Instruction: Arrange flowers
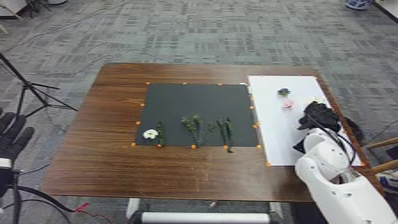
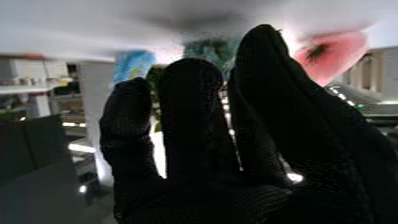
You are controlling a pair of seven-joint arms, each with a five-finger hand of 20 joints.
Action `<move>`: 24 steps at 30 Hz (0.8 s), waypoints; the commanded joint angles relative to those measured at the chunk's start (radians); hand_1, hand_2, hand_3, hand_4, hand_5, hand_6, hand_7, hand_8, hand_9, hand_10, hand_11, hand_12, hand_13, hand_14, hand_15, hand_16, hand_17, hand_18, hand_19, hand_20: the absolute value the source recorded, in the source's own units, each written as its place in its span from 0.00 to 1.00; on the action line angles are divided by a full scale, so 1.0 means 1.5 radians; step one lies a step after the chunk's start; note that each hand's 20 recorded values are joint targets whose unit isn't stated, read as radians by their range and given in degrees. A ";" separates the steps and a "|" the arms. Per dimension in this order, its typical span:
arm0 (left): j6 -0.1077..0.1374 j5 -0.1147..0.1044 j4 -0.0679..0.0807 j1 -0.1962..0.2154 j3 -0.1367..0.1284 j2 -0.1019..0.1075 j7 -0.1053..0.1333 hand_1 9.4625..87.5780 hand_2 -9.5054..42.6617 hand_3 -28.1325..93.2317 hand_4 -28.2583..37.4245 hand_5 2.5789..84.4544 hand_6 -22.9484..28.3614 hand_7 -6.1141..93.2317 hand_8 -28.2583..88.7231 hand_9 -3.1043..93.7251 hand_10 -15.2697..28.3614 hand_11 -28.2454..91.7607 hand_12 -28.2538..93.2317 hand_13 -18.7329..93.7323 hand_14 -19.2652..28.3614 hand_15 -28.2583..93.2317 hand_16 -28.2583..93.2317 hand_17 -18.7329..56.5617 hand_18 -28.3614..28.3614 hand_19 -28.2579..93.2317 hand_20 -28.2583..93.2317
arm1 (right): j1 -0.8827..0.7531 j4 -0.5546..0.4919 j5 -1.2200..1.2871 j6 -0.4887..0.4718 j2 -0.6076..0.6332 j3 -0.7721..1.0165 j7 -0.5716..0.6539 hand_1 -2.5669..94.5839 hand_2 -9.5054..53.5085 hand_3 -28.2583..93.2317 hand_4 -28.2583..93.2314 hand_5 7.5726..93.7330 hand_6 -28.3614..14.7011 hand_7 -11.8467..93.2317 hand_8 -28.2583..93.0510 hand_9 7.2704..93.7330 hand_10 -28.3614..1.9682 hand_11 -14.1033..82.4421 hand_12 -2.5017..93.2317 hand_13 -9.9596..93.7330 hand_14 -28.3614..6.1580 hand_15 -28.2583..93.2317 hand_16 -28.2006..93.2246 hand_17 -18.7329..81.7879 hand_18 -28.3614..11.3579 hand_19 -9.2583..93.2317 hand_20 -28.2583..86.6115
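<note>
surface (image 1: 93,167): brown wood, carrying a dark mat and a white sheet
dark mat (image 1: 182,95): in the middle, with small orange markers (image 1: 194,146) along its edges
white sheet (image 1: 286,142): on the right, reaching from far edge to near part, just beside the mat
white flower (image 1: 150,134): at the near left of the dark mat, lying right beside a green stem (image 1: 161,134)
leafy sprigs (image 1: 192,126): near the middle of the mat's near edge, fanning out toward the far side
narrow green stems (image 1: 226,133): at the near right of the mat, reaching slightly past its near edge
blue flower (image 1: 283,92): on the far part of the white sheet
pink flower (image 1: 288,103): just on the near side of the blue one
right hand (image 1: 321,117): above the right side of the white sheet, on the near side of both blooms; fingers straight, with small gaps between; impossible to tell if anything touches the palm
by the right fingertips: a light blue bloom (image 2: 133,65), a teal one (image 2: 210,51) and a pink-red one (image 2: 336,54); cannot tell whether touching
left hand (image 1: 12,135): off the left side of the surface, with fingers straight and spread, apart from all the flowers
tripod (image 1: 31,85): on the floor, left of the surface
</note>
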 commanded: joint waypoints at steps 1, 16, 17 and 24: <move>-0.008 -0.003 -0.002 -0.001 -0.001 -0.013 -0.001 0.15 0.57 0.78 0.00 0.39 0.60 0.16 0.18 0.34 0.66 0.35 0.34 0.36 0.68 0.44 0.21 0.19 0.68 0.42 0.33 | 0.032 0.057 -0.018 0.070 0.020 -0.023 0.020 0.66 0.00 0.83 0.00 0.66 0.61 0.27 0.13 0.73 0.57 0.30 0.26 0.80 0.71 0.77 0.54 0.56 0.14 0.94 0.58; -0.013 -0.007 -0.001 -0.004 0.000 -0.012 -0.002 0.15 0.57 0.78 0.00 0.39 0.60 0.16 0.18 0.34 0.66 0.35 0.33 0.36 0.68 0.44 0.20 0.19 0.68 0.42 0.33 | 0.003 0.001 -0.015 0.121 0.040 -0.031 0.010 0.69 0.00 0.83 0.00 0.83 0.65 0.39 0.30 0.93 0.68 0.29 0.49 0.86 0.68 0.78 0.55 0.60 0.13 0.96 0.60; -0.014 -0.007 -0.001 -0.003 0.000 -0.012 -0.002 0.15 0.57 0.78 0.00 0.39 0.60 0.16 0.18 0.34 0.66 0.35 0.33 0.36 0.68 0.44 0.20 0.19 0.68 0.42 0.33 | -0.003 -0.016 -0.007 0.127 0.043 -0.029 0.007 0.69 0.00 0.83 0.00 0.83 0.65 0.40 0.31 0.93 0.68 0.29 0.49 0.86 0.68 0.78 0.55 0.60 0.12 0.96 0.60; -0.012 -0.005 -0.002 -0.004 -0.003 -0.013 -0.008 0.15 0.57 0.78 0.00 0.39 0.60 0.16 0.18 0.34 0.66 0.35 0.34 0.36 0.68 0.44 0.20 0.19 0.68 0.42 0.33 | -0.008 -0.110 -0.006 0.167 0.051 -0.049 -0.039 0.68 0.00 0.84 0.00 0.82 0.66 0.43 0.32 0.92 0.68 0.29 0.51 0.86 0.67 0.78 0.56 0.60 0.13 0.96 0.60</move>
